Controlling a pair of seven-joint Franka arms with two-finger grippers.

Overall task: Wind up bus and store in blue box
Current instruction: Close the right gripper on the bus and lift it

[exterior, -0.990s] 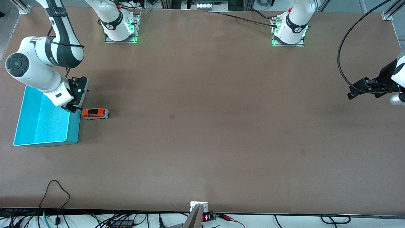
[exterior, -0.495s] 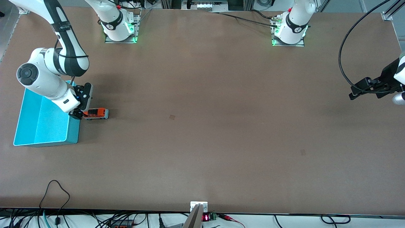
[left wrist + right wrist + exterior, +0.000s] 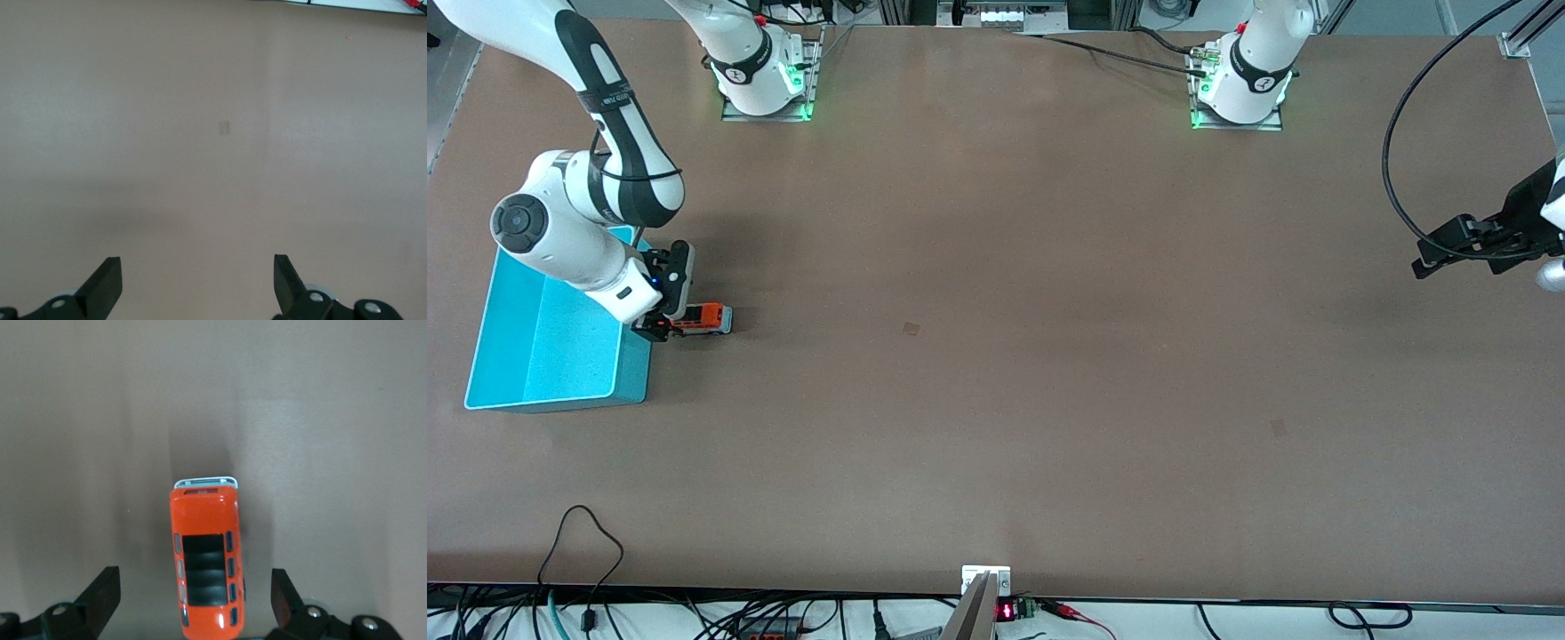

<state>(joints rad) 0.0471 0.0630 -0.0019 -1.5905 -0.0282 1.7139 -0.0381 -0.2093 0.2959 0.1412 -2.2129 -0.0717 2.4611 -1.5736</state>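
The small orange bus stands on the table right beside the blue box, at the right arm's end. In the right wrist view the bus lies lengthwise between the fingers with clear gaps on both sides. My right gripper is open and down over the bus end closest to the box; in its wrist view the right gripper straddles the bus without touching it. The box is open-topped and empty. My left gripper is open and waits at the left arm's end of the table; its wrist view shows the left gripper over bare table.
The brown table stretches wide between the two arms. Both arm bases stand along its far edge. A black cable loops above the left arm. Cables hang at the near edge.
My right gripper has moved away from over the box's corner, down and toward the bus, and now covers the bus's box-side end. The left gripper has hardly moved.
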